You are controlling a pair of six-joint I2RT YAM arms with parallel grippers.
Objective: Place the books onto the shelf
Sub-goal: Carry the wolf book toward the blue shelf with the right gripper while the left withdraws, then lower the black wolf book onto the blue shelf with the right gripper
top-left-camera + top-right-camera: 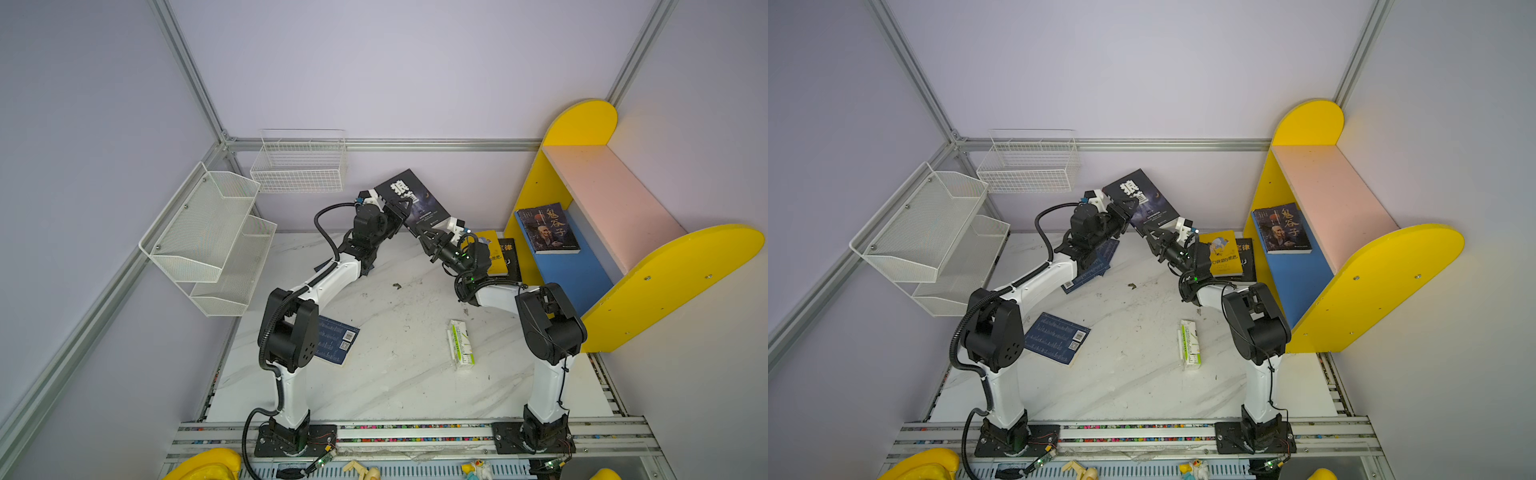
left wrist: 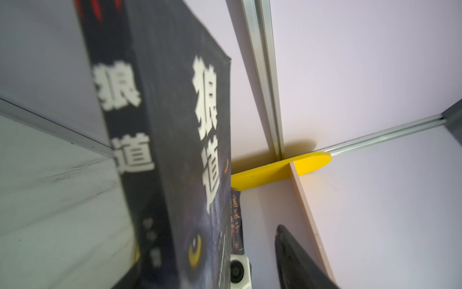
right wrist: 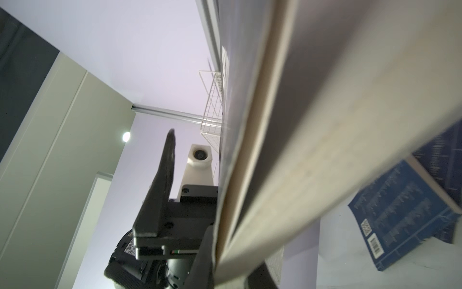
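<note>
The black 狼道 paperback (image 1: 410,197) hangs in the air left of the shelf (image 1: 582,124) with its cover up. Its long axis slants, with the title end farther from the shelf. The right gripper (image 1: 424,237) is clamped on its nearer corner. The left gripper (image 1: 400,206) has its jaws spread, one finger (image 2: 290,252) clear of the cover. The 鬼谷子 book (image 1: 547,228) lies on the shelf's blue lower board.

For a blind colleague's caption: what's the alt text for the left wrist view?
A dark book with a big white Chinese title and a yellow eye on its cover stands close to the camera. Behind it are the yellow end panel of the shelf and a second book; one black jaw stands clear of the cover.
</note>
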